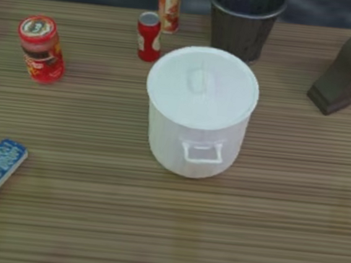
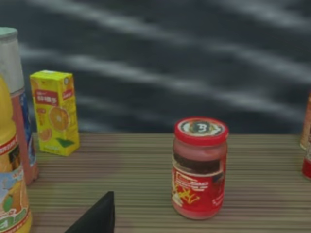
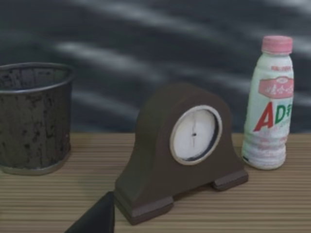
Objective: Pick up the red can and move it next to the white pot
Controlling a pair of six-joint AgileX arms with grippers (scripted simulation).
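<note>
I count 1 red can (image 1: 41,48) | 1 white pot (image 1: 200,112) | 1 soda can (image 1: 148,36) | 1 bucket (image 1: 244,21) | 1 clock (image 3: 182,151) | 1 orange bottle (image 2: 54,112) | 1 blue box (image 1: 1,161)

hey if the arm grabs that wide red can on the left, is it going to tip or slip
The red can stands upright on a flat base, so it probably stays put. Its rigid-looking round wall may slip between flat jaws. Knocked over, it would likely roll.

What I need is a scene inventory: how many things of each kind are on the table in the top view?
Cans: 2 (red can, slim soda can)
Bottles: 1 (orange bottle)
Pots: 1 (white pot)
Buckets: 1 (dark bucket)
Clocks: 1 (brown clock)
Boxes: 1 (blue box)
Total: 7
</note>
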